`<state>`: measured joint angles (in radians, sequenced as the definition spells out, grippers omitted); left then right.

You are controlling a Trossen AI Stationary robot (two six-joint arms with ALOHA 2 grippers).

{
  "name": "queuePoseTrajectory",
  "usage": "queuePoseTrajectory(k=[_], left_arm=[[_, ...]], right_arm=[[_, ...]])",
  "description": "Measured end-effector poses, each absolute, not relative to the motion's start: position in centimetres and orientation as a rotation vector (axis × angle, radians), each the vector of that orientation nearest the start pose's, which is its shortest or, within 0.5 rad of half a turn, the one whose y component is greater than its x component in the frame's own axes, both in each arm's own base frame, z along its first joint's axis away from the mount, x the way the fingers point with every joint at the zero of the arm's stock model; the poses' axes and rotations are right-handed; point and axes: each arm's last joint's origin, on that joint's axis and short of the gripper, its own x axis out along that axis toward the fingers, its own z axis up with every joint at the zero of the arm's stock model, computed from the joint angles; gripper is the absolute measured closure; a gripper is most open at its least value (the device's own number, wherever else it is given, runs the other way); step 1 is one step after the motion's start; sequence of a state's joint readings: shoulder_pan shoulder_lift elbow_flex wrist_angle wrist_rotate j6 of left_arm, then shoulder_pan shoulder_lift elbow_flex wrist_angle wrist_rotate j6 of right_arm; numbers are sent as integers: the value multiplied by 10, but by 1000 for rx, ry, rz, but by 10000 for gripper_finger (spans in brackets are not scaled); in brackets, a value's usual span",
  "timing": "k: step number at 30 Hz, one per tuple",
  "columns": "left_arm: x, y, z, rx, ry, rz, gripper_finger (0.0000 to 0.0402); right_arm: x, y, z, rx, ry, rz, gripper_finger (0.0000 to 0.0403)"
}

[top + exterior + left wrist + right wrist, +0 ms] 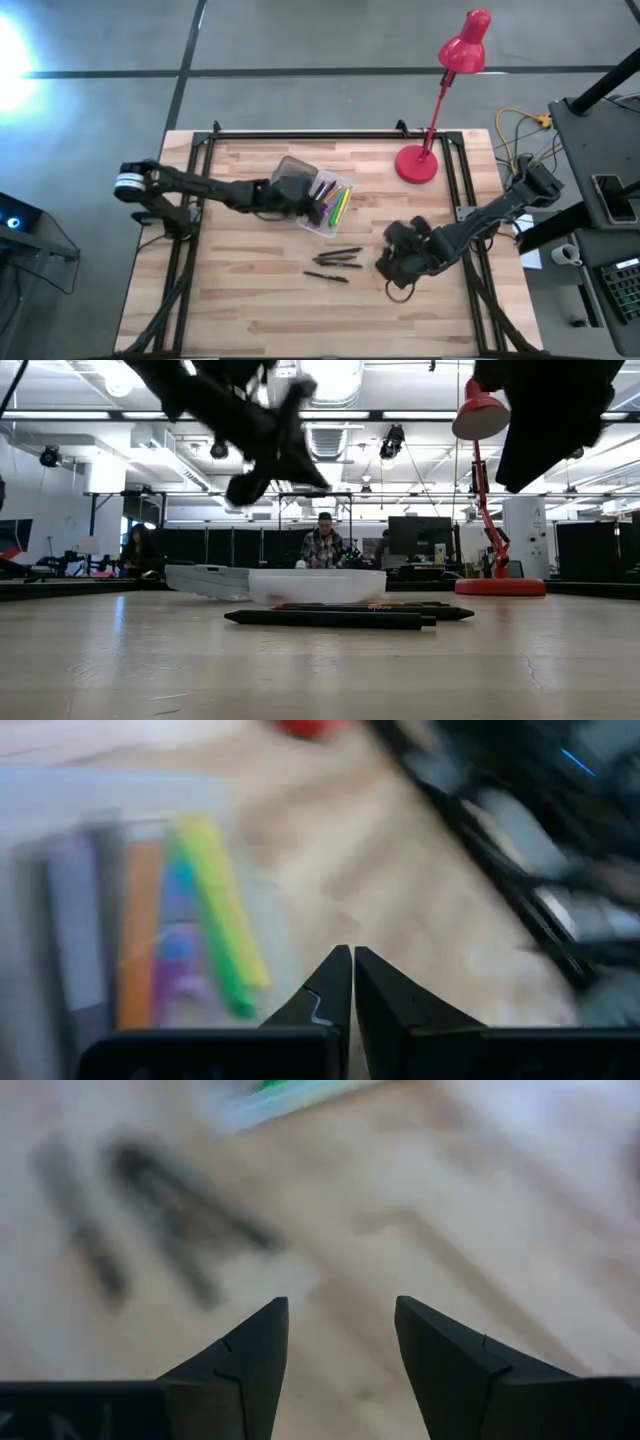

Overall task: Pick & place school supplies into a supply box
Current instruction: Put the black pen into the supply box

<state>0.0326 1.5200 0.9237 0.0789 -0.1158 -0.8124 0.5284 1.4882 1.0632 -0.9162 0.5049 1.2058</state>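
Left end effector [352, 960] (closed), box [322, 203] blurred

A: Surface?
B: Light wooden table [260, 310] on grey floor [300, 35]; red desk lamp [450, 90] at the far edge.
A: Room?
B: Ceiling lights [330, 375]; a seated person [322, 545] behind.

Free room: bare front of the light wooden plank table [250, 310].
Middle: four dark slim pens [335, 262] lie loose beside the translucent plastic supply box [322, 205].
Back right: red desk lamp [440, 95] stands upright.
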Motion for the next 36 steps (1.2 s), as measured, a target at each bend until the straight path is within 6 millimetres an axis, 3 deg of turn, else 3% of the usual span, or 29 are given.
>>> queuePoseTrajectory(k=[2,5,8,15,18,22,27,36], left_arm=[[325,-3,241,-675,462,207,401],[318,-29,238,-595,576,102,401],[311,-54,233,-561,657,45,401],[300,-97,232,-484,652,12,401],[297,-104,232,-470,642,48,401],[295,-107,228,-491,649,61,401],[291,-107,220,-517,660,101,401],[285,-104,208,-534,696,130,401]], right_arm=[[248,126,225,379,1005,-444,227],[262,129,215,343,998,-227,227],[264,125,202,242,1029,-250,227],[280,105,173,-47,1132,-179,230],[290,95,162,-118,1181,-128,241],[305,81,154,-61,1219,-83,265],[321,67,161,-27,1177,-79,290],[345,70,147,-14,1217,18,296]])
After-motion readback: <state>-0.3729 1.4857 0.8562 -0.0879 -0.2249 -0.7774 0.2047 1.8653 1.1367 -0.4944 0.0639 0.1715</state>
